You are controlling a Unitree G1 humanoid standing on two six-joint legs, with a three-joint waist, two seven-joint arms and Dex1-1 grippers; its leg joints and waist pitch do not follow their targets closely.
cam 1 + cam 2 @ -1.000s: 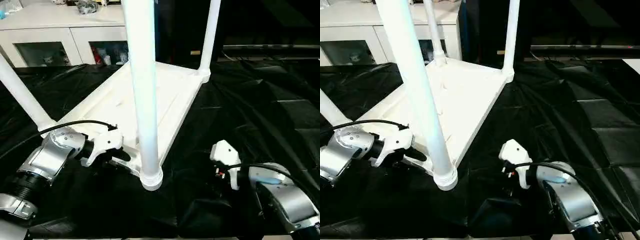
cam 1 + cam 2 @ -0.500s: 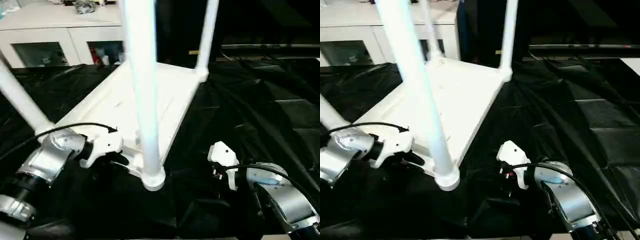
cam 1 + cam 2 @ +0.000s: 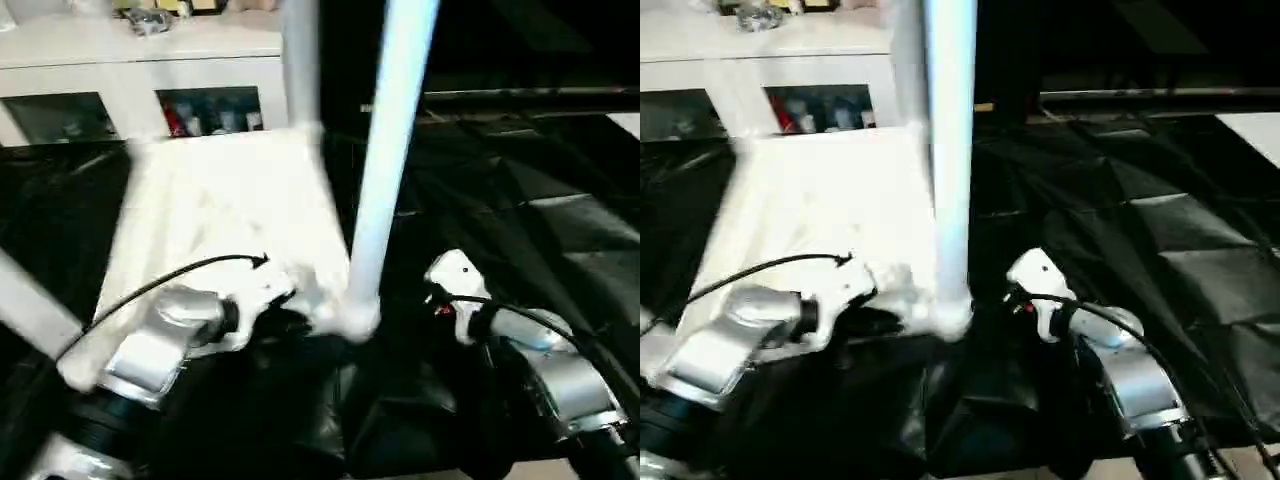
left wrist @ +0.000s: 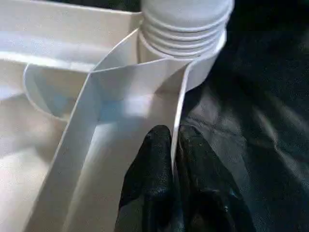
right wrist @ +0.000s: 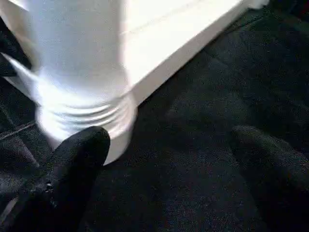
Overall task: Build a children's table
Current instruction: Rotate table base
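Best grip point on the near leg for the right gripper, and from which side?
Low on the leg, just above its ribbed collar, coming in from the robot's right. The tube stands upright and round there, the right gripper is open beside it, and the left gripper already pinches the top's rim on the other side.

Lab-like room: black floor sheeting [image 3: 1160,250], glass-front cabinet [image 3: 150,70].
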